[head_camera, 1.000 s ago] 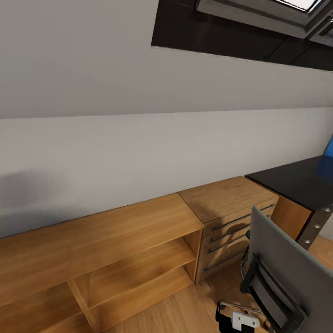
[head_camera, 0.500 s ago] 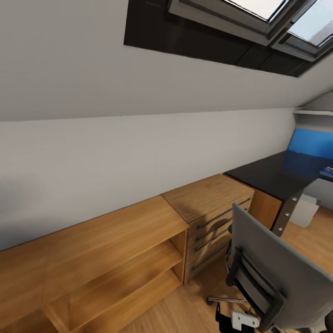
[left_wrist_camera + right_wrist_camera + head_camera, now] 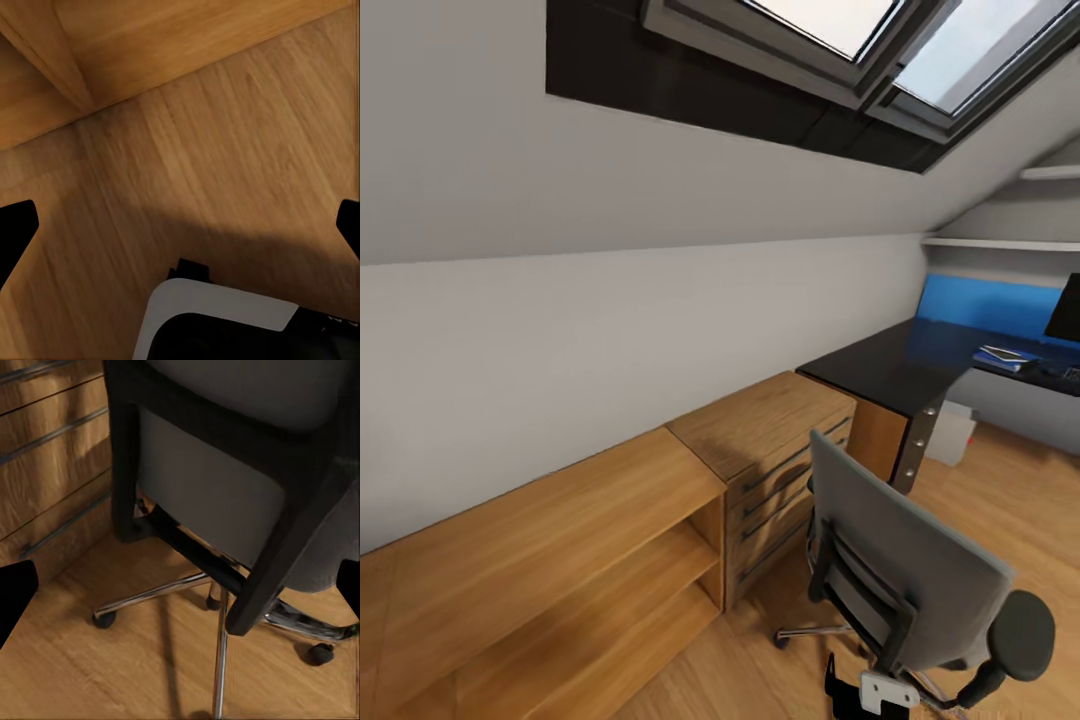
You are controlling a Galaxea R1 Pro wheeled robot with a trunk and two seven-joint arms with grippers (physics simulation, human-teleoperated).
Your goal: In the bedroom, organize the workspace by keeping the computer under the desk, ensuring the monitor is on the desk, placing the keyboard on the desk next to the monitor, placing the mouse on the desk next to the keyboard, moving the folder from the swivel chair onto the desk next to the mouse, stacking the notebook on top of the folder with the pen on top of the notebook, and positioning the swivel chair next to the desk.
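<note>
Head view: I see the swivel chair (image 3: 905,580) at lower right, back toward me, beside wooden drawers (image 3: 775,465). The desk (image 3: 890,365) sits at right, with what may be the folder (image 3: 1005,357), blurred, near its blue panel. Both wrist views show jaws spread wide, grasping nothing.

1. The swivel chair (image 3: 905,570) stands at lower right of the head view, its grey back blocking the way toward the desk (image 3: 900,370).
2. Wooden drawers (image 3: 775,455) sit close beside the chair at centre.
3. Bare wood floor (image 3: 1020,500) lies open at right.
</note>
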